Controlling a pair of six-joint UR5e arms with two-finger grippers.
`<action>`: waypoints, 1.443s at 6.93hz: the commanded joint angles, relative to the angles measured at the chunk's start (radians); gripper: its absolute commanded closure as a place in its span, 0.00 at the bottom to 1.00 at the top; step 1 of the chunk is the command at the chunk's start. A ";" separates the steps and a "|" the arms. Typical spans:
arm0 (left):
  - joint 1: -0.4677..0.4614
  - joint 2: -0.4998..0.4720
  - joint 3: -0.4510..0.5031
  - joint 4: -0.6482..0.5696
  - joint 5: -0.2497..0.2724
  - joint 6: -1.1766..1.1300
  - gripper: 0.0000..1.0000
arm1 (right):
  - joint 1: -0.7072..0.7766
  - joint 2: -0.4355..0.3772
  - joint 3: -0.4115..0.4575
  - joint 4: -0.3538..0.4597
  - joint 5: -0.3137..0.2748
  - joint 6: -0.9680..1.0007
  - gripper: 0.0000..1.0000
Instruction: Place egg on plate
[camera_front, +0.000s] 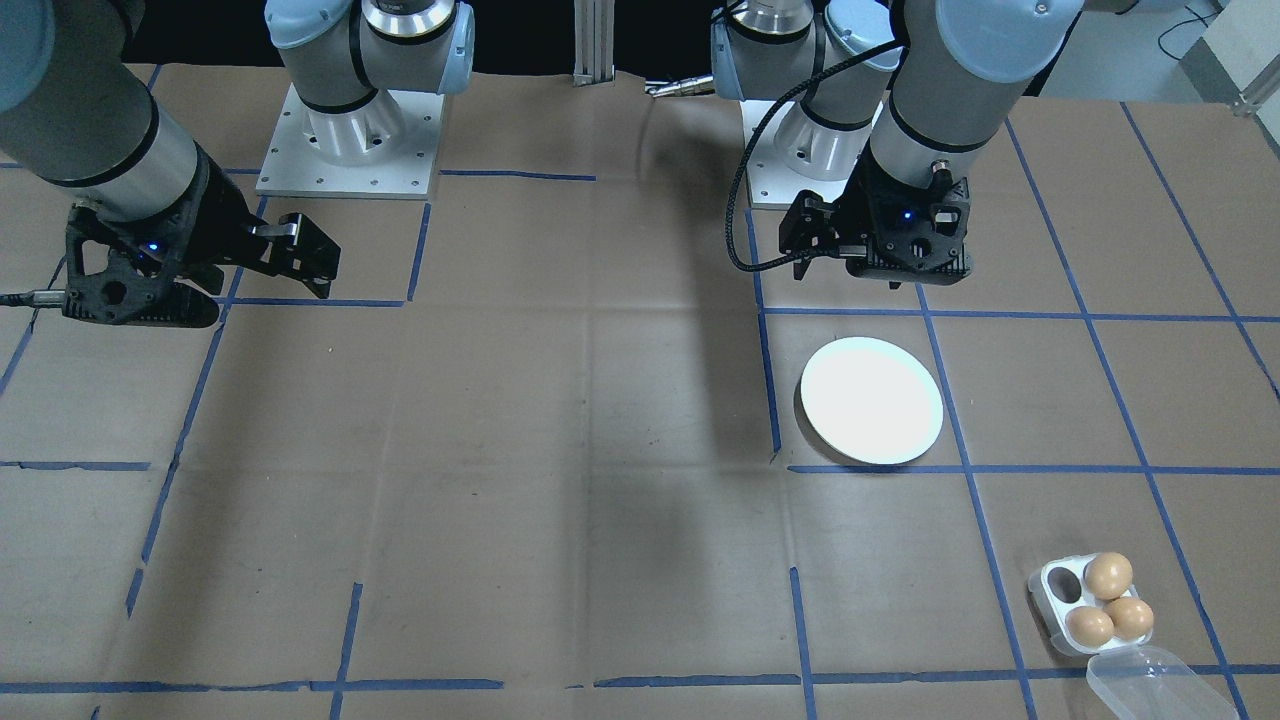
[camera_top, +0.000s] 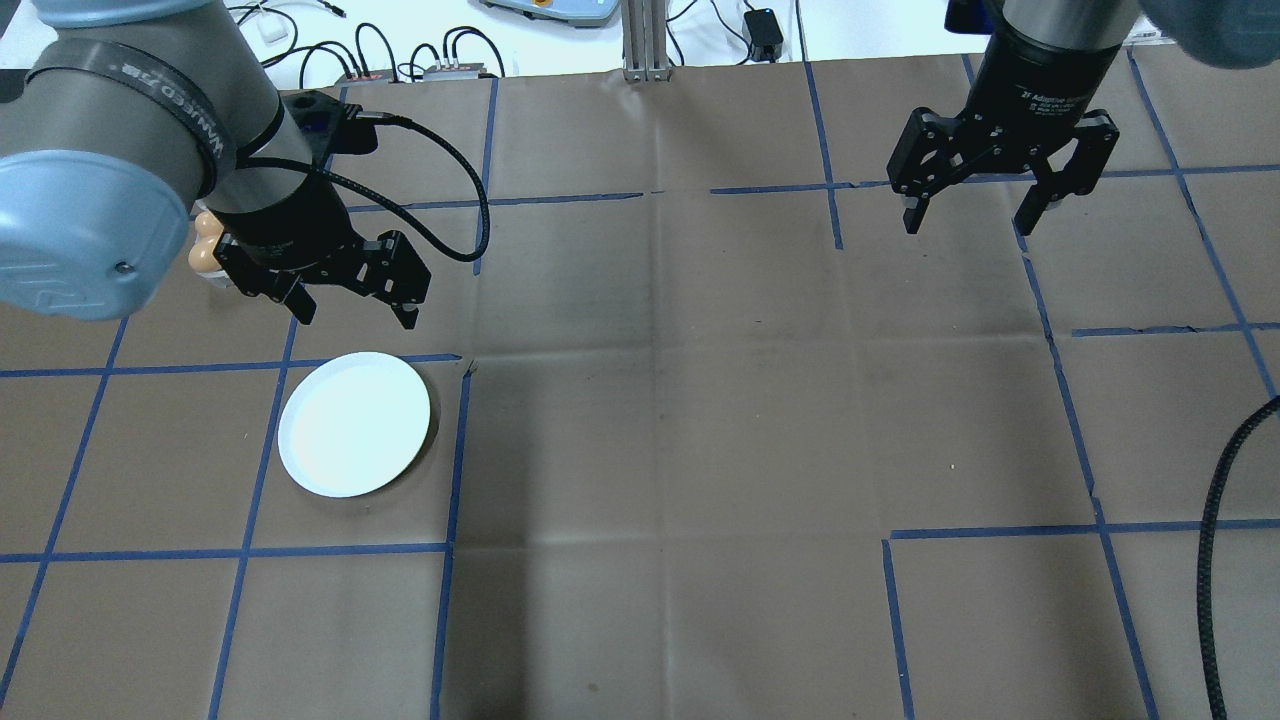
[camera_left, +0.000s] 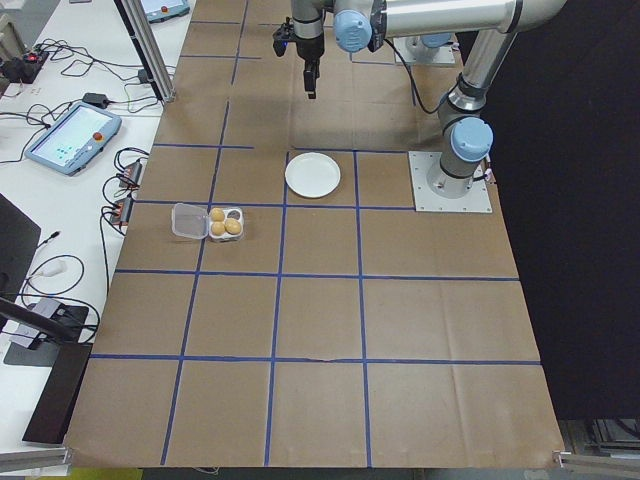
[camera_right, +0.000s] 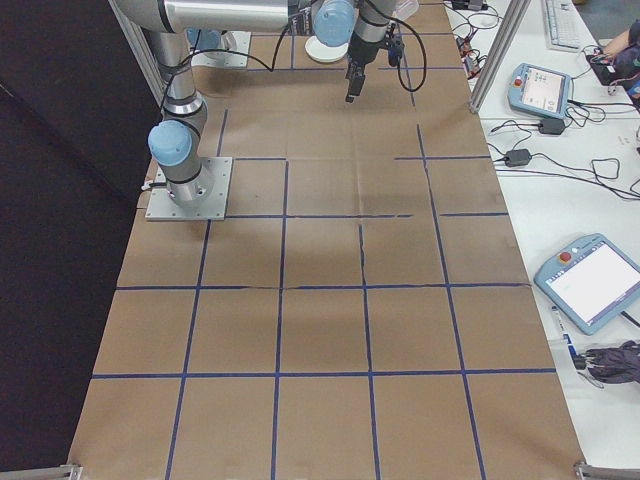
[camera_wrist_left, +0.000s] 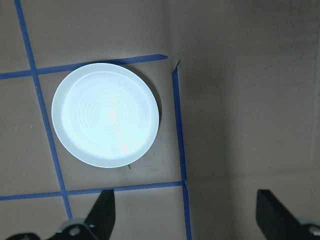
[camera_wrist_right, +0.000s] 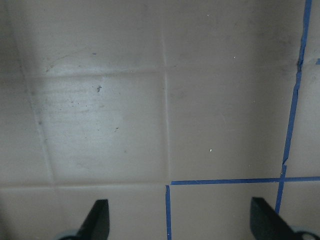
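Since the plate (camera_front: 871, 401) lies bare on the bench (camera_front: 560, 420) and three eggs (camera_front: 1108, 575) sit in their tray (camera_front: 1062, 585) near the bench's far edge from us, we judge nothing is done yet: reach, grasp, carry and set-down all remain. Our left pincer (camera_top: 350, 296) hangs fingers apart and empty just beyond the plate; our right pincer (camera_top: 975, 211) hangs wide apart, well away. From overhead our left arm hides most of the tray, and in the front-facing view one cup looks dark, seemingly empty.
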 joint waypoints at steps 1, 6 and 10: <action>0.000 0.014 -0.011 0.000 0.002 0.000 0.00 | 0.000 0.001 0.000 0.000 -0.001 0.000 0.00; 0.002 -0.002 -0.012 0.012 -0.010 0.006 0.00 | 0.000 0.000 0.000 0.000 0.000 0.000 0.00; 0.017 0.007 0.005 0.017 -0.001 0.008 0.00 | 0.000 0.000 0.000 0.000 -0.001 0.000 0.00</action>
